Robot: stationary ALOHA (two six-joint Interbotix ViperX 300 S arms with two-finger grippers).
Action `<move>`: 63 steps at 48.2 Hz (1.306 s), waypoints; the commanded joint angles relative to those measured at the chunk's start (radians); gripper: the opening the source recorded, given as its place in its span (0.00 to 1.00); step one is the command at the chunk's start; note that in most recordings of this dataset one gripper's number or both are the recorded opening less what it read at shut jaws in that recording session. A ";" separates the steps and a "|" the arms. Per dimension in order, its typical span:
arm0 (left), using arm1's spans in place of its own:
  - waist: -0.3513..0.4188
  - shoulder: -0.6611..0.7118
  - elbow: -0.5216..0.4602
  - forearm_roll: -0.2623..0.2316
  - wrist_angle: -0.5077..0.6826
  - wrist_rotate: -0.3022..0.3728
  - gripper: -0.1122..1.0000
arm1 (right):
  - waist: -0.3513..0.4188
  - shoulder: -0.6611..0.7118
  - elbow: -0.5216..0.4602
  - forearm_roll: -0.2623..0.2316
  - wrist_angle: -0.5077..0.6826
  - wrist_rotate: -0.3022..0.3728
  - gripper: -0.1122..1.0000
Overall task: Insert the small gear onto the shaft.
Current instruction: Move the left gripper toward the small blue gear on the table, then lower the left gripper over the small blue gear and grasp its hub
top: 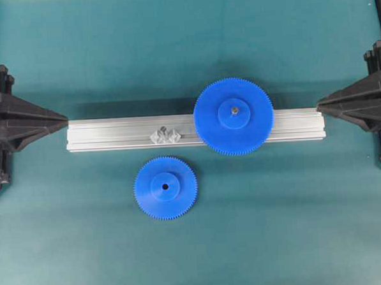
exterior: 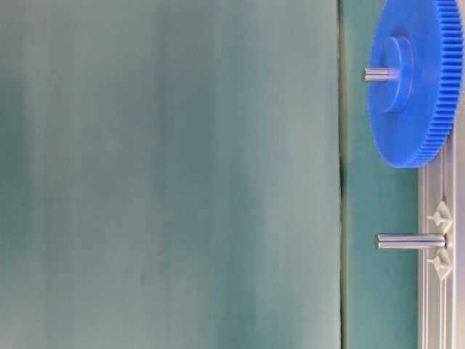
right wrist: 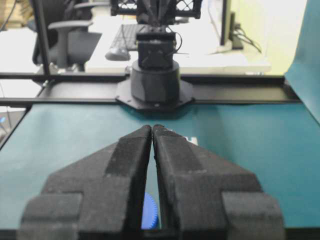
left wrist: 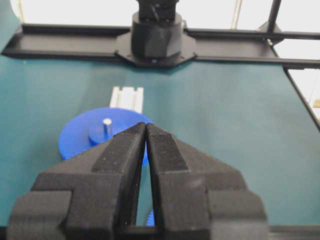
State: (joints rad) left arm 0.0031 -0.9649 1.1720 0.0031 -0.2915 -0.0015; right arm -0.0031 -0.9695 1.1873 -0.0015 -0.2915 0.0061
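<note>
The small gear [top: 165,188], a blue toothed disc with a raised hub and centre hole, lies flat on the teal mat in front of the rail. The shaft [top: 165,135] stands bare on its faceted silver base on the aluminium rail [top: 113,134]; in the table-level view it shows as a bare metal pin [exterior: 410,241]. My left gripper [top: 64,117] is shut and empty at the rail's left end; its wrist view [left wrist: 145,125] shows the jaws closed. My right gripper [top: 319,104] is shut and empty at the rail's right end, jaws closed in its wrist view [right wrist: 152,126].
The larger blue gear [top: 234,116] sits on its own pin on the rail's right part, also in the table-level view [exterior: 414,80] and left wrist view [left wrist: 82,137]. A blue gear sliver [right wrist: 149,211] shows between the right fingers; which gear is unclear.
</note>
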 commanded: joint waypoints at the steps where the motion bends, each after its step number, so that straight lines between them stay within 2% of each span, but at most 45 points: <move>1: -0.002 0.020 -0.023 0.012 0.002 -0.014 0.19 | 0.003 0.011 -0.015 0.006 -0.003 0.005 0.25; 3: -0.002 0.025 -0.032 0.012 0.009 -0.021 0.18 | 0.003 0.009 -0.015 0.018 0.012 0.009 0.26; 5: -0.002 0.029 -0.044 0.012 0.021 -0.029 0.13 | 0.005 0.006 -0.018 0.031 0.035 0.021 0.28; 7: -0.002 0.035 -0.057 0.012 0.040 -0.034 0.09 | 0.005 0.005 -0.025 0.037 0.064 0.035 0.23; 14: -0.014 0.067 -0.117 0.012 0.158 -0.034 0.09 | 0.005 0.003 -0.067 0.038 0.187 0.089 0.15; 24: -0.041 0.186 -0.227 0.012 0.344 -0.031 0.09 | 0.009 0.014 -0.140 0.038 0.368 0.100 0.14; 32: -0.055 0.310 -0.298 0.012 0.425 -0.035 0.09 | 0.012 0.048 -0.163 0.038 0.459 0.107 0.14; 47: -0.078 0.497 -0.394 0.012 0.482 -0.034 0.09 | -0.005 0.126 -0.135 0.037 0.477 0.109 0.14; 63: -0.114 0.672 -0.477 0.012 0.557 -0.031 0.09 | -0.061 0.160 -0.110 0.035 0.476 0.109 0.14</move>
State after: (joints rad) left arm -0.0966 -0.3160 0.7348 0.0138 0.2592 -0.0353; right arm -0.0522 -0.8222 1.0876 0.0353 0.1933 0.1074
